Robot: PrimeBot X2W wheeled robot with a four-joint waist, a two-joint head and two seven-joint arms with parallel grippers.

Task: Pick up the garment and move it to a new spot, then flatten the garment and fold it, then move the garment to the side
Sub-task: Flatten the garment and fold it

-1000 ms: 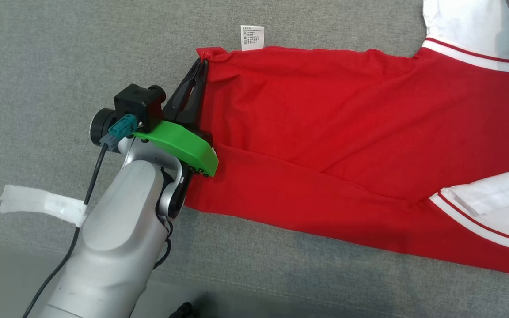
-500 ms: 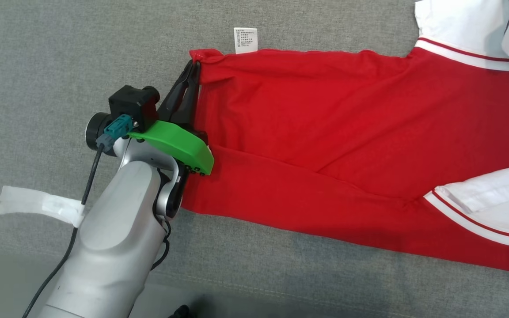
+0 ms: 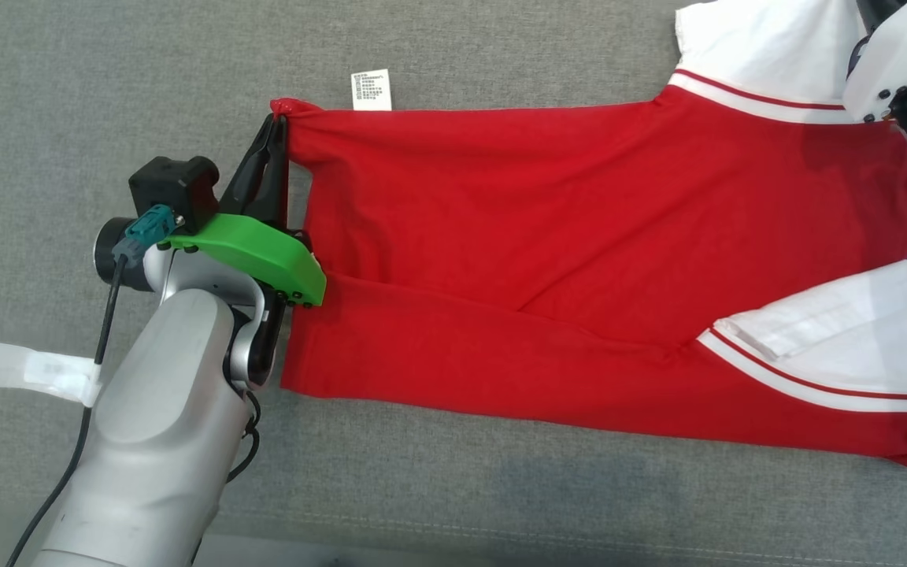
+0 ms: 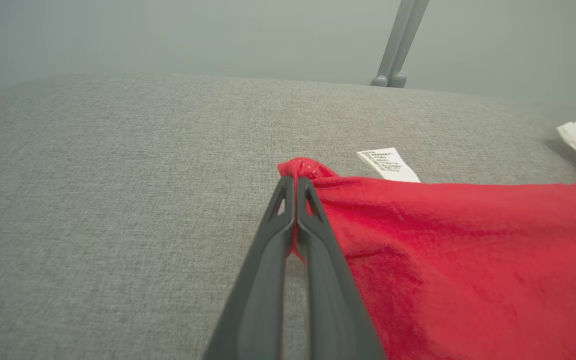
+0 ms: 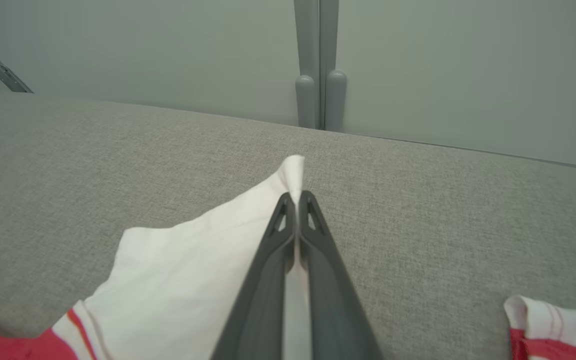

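Note:
The garment is a red shirt with white sleeves and red-striped trim, spread across the grey fabric surface. My left gripper is shut on the garment's far left hem corner, beside a white care label. In the right wrist view my right gripper is shut on the tip of a white sleeve. Its pale wrist housing sits at the head view's upper right, over the far sleeve. The near white sleeve lies folded onto the red body.
A white strip of tape lies on the surface by my left forearm. Grey upright posts and a pale wall stand beyond the far edge. Bare grey surface stretches left of the garment and along the near edge.
The head camera has turned, shifting the whole picture left and bringing the right wrist housing further into view. The left gripper keeps its hold on the hem corner.

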